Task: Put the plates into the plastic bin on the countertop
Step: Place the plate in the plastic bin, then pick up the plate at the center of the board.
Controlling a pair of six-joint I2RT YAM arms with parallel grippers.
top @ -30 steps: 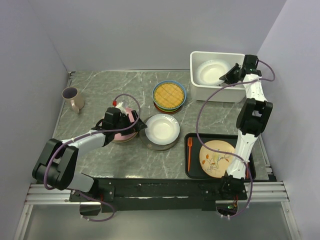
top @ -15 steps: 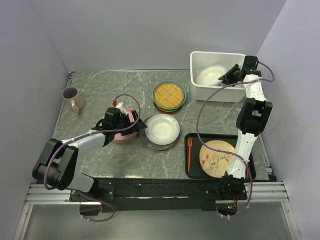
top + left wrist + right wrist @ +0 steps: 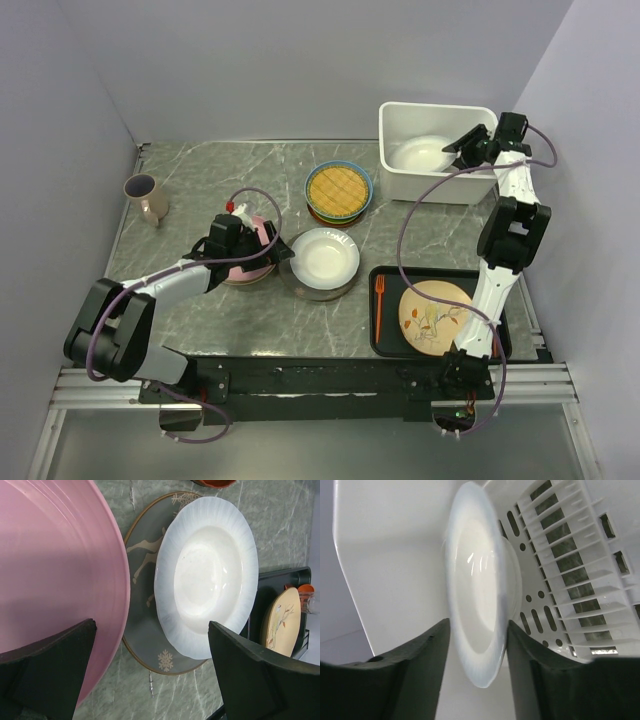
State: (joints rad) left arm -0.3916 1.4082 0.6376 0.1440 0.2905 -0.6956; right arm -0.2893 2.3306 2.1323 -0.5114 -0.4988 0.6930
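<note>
Straddling the rim of a white plate [image 3: 475,595] inside the plastic bin [image 3: 392,130], far right on the countertop [image 3: 200,180]: right gripper [image 3: 462,150], fingers narrow. Cannot tell if they touch the rim. Left gripper [image 3: 151,625] spread wide, holding nothing, over the pink plate [image 3: 50,565] edge, near left. Fluted white plate [image 3: 207,575] sits on the grey deer plate [image 3: 142,555] just beside.

This is a robotics lab cell dressed up as a kitchen. Plain pale walls [image 3: 300,60] box in a marble-look surface [image 3: 200,170] on three sides. Two robot arms, left [image 3: 170,280] and right [image 3: 505,240], stand at its near edge on aluminium rails [image 3: 100,385], trailing purple cables [image 3: 257,191]. Stacked plates [image 3: 338,190], a mug [image 3: 146,197] and a black tray [image 3: 385,345] with a fork [image 3: 379,305] lie about.
</note>
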